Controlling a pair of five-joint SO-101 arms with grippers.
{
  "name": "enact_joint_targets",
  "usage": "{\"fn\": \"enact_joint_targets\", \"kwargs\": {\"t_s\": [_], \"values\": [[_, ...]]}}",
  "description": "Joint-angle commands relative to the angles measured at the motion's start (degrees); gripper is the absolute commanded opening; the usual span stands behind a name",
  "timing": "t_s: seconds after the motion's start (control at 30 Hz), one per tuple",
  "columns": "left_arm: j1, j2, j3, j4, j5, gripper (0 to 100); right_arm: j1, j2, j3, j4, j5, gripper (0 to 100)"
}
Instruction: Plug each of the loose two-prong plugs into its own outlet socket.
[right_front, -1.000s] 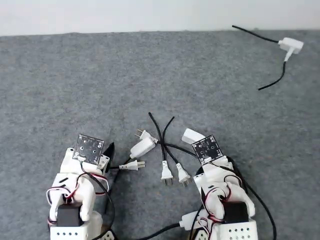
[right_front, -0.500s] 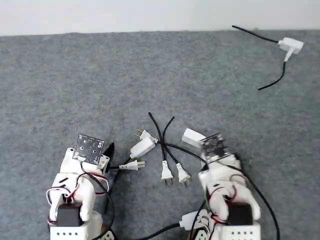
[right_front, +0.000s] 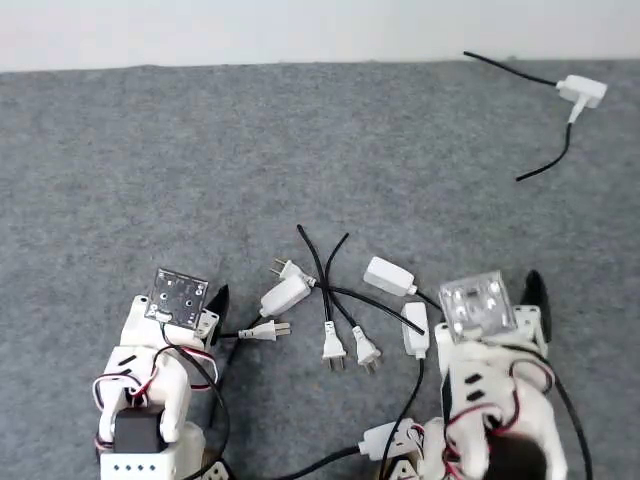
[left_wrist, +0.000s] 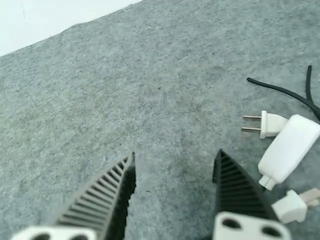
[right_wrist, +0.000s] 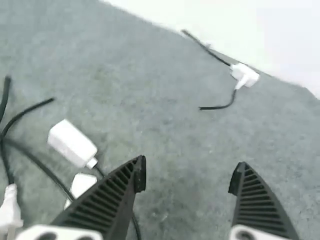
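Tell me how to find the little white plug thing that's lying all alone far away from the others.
Start at the grey mat and go to its far right corner, beside the white wall. There lies a small white plug piece with thin black cord running off it. The other white plugs huddle together at the mat's near edge; this one lies alone.

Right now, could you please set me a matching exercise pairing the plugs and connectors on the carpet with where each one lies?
Things:
1 lone white connector
2 pair of plugs
3 single plug
4 white block

Places:
a beside the right arm
b near the far edge of the carpet
c midway between the arms
d beside the left arm

Pairs: 1-b, 2-c, 3-d, 4-a.
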Motion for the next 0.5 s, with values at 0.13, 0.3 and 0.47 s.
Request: {"fn": "enact_joint_targets", "kwargs": {"t_s": [0.13, 0.3, 0.47], "values": [[0.1, -0.4, -0.8, -0.2, 0.4, 25, -0.9, 30.8, -17.7, -0.2, -1.1, 27.8], [0.2, -0.4, -0.8, -0.2, 0.4, 25, -6.3, 49.6, -21.5, 2.2, -2.1, 27.8], [0.2, -0.4, -0.8, -0.3, 0.4, 25, -18.4, 63.8, -17.6, 2.3, 2.7, 27.8]]}}
